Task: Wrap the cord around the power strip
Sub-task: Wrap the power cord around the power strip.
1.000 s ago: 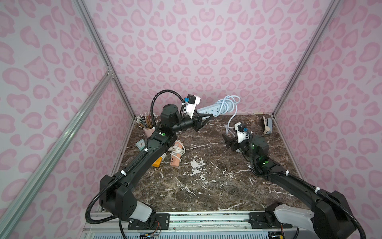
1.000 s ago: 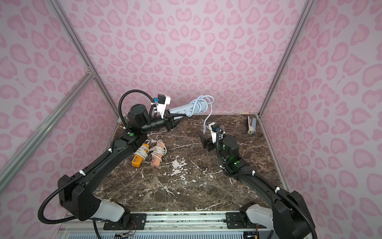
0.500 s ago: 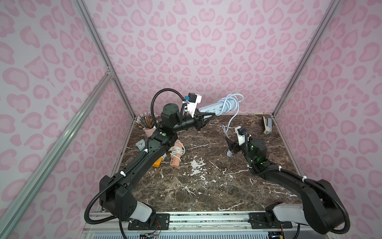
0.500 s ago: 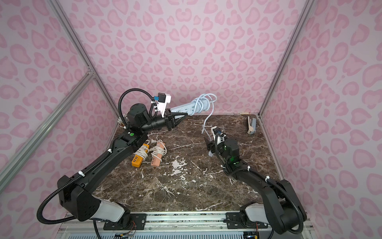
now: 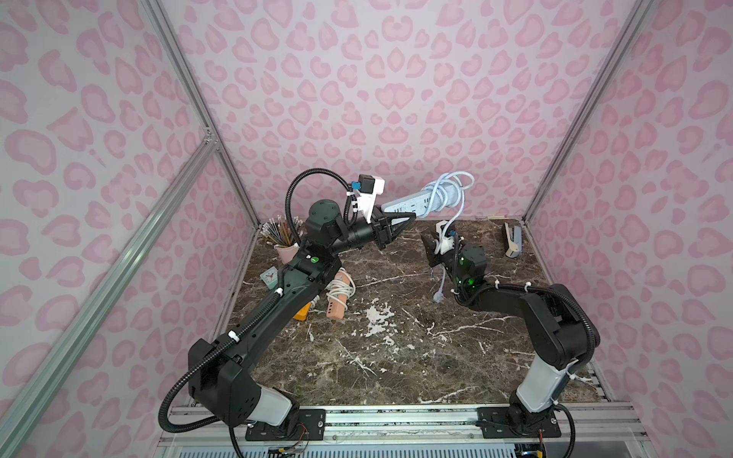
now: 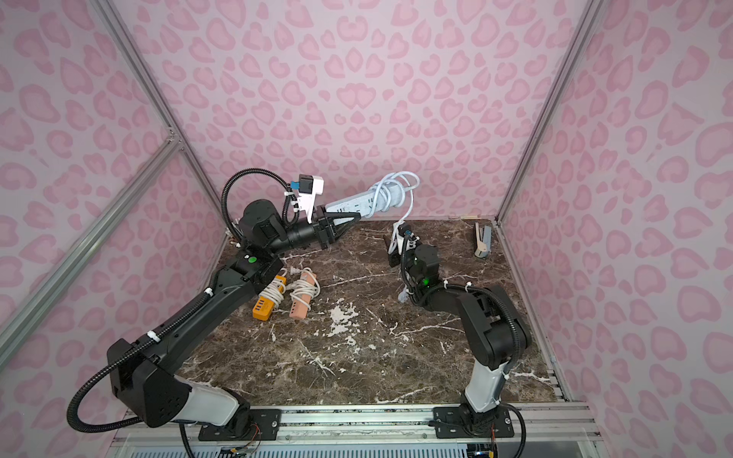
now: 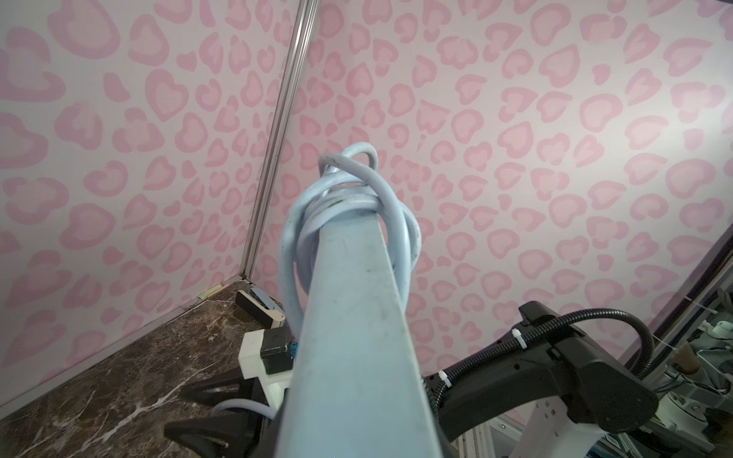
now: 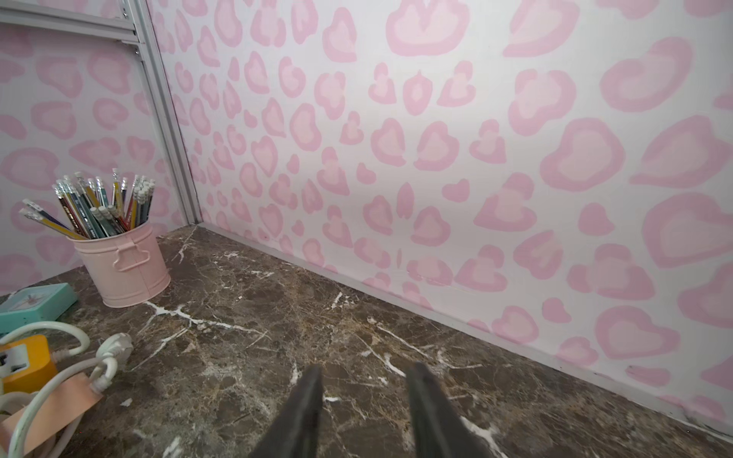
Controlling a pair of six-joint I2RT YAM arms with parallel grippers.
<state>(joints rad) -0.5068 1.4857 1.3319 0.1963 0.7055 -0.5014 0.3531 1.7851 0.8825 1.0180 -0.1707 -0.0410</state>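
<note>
Nearest, on the brown marble table (image 5: pixel 396 357), the plug (image 5: pixel 438 296) of the pale blue cord (image 5: pixel 446 190) is hanging down to the surface just beside the right arm; whether it is resting there I cannot tell. Just beyond it, the right gripper (image 8: pixel 365 372) is pointing low over the marble toward the back wall, its two dark fingers standing a little apart with bare marble showing between them and nothing in their grasp. The loose run of the cord is passing close by this arm's wrist. On the left side, an orange strip (image 6: pixel 263 307) and a pink strip (image 6: pixel 301 301) are lying side by side, each with a white cable bundled around it. Farther back, the left gripper (image 5: pixel 410 217) is clamping tight on one end of the light blue power strip (image 5: pixel 412 200), holding it aloft and tilted up toward the right wall. Several loops of the cord are sitting around the strip's far end. At the rear, a pencil cup (image 5: pixel 286 251) and a teal clock (image 5: pixel 271 276) are standing at the left, a stapler (image 5: pixel 511 240) at the right.
</note>
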